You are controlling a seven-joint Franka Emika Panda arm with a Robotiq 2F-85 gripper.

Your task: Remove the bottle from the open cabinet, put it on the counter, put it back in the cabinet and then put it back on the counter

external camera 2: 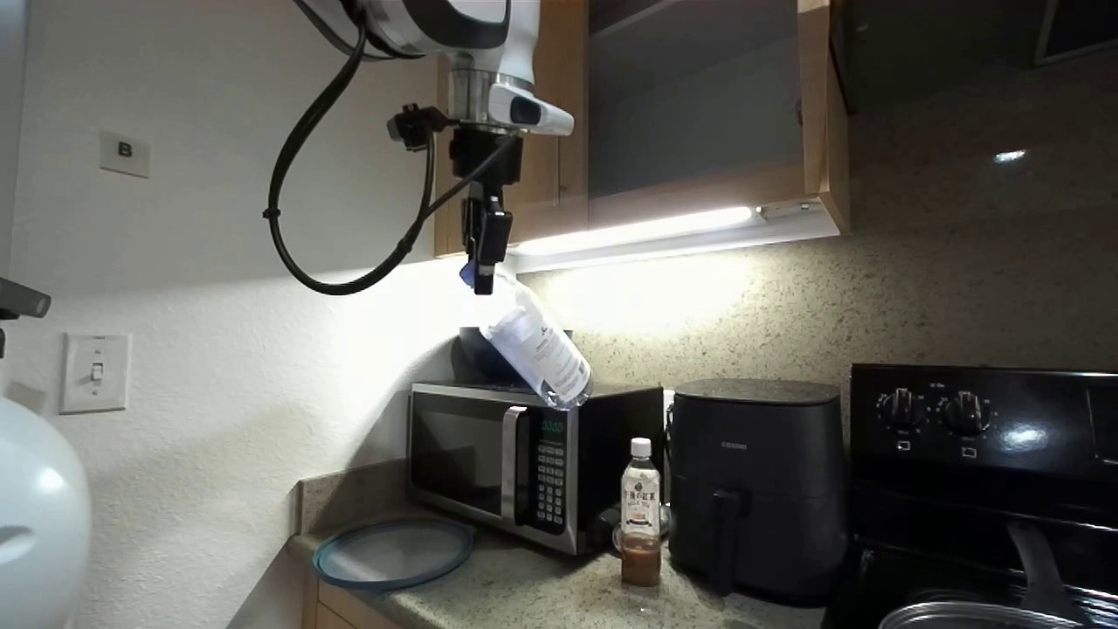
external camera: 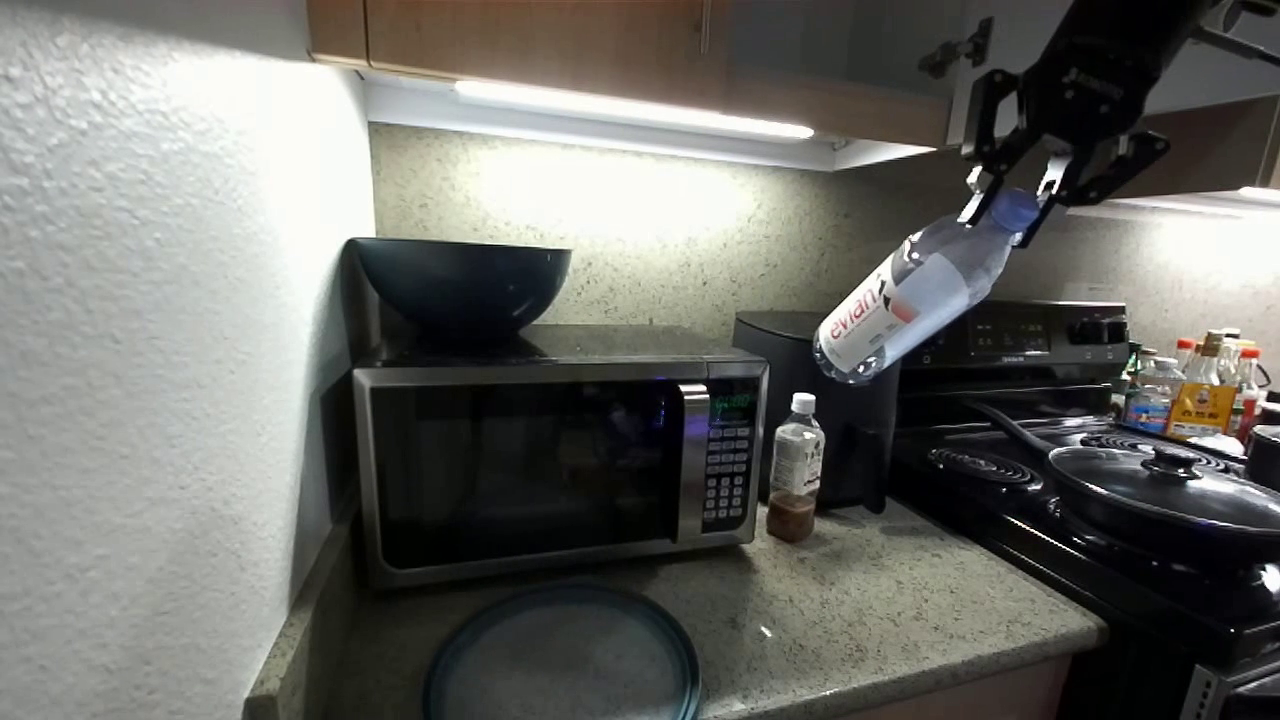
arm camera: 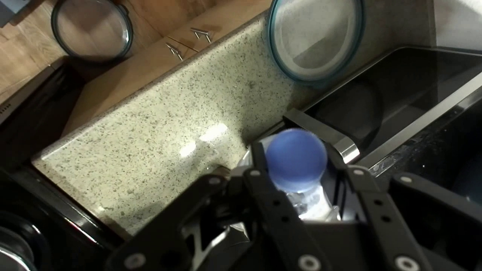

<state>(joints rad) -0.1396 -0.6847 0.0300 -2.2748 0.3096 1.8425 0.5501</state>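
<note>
The bottle (external camera: pixel 900 300) is a tall clear plastic bottle with a white label with red marks and a blue cap. My gripper (external camera: pixel 998 218) is shut on its neck just below the cap. The bottle hangs tilted in the air, also in an exterior view (external camera 2: pixel 537 345). In the wrist view the blue cap (arm camera: pixel 296 160) sits between the fingers; most of the bottle's body is hidden. The brown wood cabinet (external camera: pixel 560 40) is above, with its open compartment showing in an exterior view (external camera 2: pixel 823 157). The speckled counter (external camera: pixel 890 590) is well below the bottle.
A short bottle with brownish contents (external camera: pixel 795 470) stands between the microwave (external camera: pixel 540 470) and the black air fryer (external camera 2: pixel 755 480). A dark bowl (external camera: pixel 460 285) sits on the microwave. A round glass lid (external camera: pixel 565 660) lies on the counter. The stove (external camera: pixel 1000 500) holds a covered pan (external camera: pixel 1130 490).
</note>
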